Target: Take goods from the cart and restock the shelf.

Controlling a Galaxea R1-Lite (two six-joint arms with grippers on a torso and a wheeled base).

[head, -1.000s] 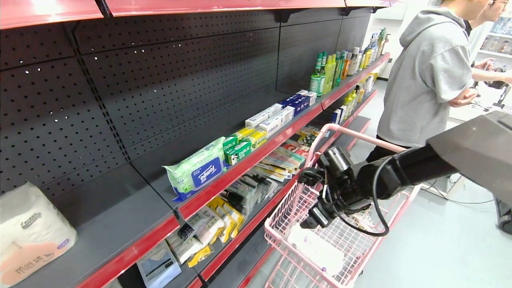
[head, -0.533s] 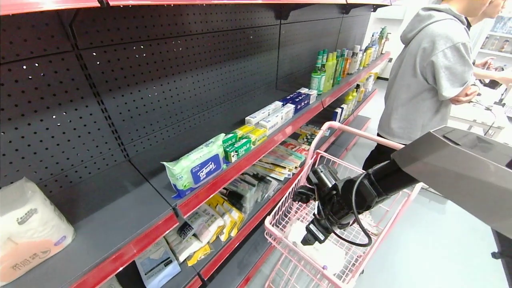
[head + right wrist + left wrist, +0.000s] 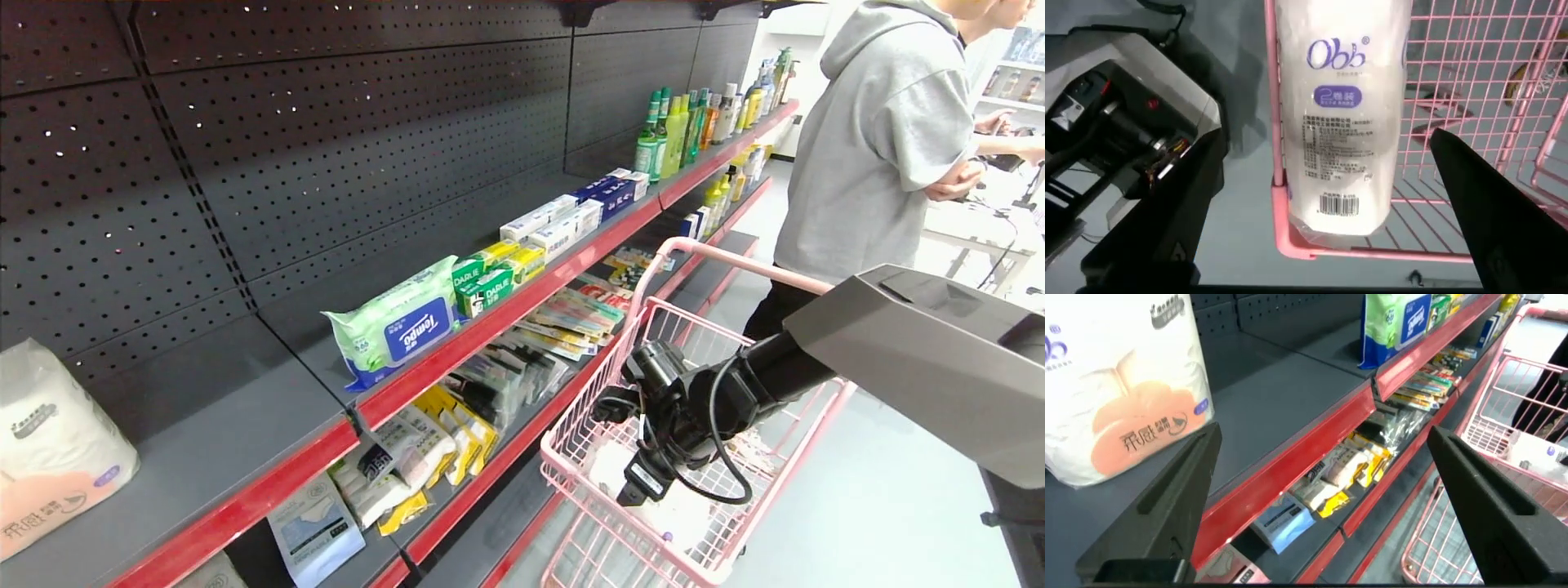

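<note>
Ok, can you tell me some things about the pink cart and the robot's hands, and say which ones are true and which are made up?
1. A white plastic-wrapped pack with a purple label lies in the pink wire cart. True.
2. The right gripper is shut tight on that pack. False: its fingers are spread wide, one on either side of the pack.
3. The green-and-blue wipes pack is in the cart. False: it stands on the grey shelf with the red edge.
4. The left gripper is open with nothing in it. True.
</note>
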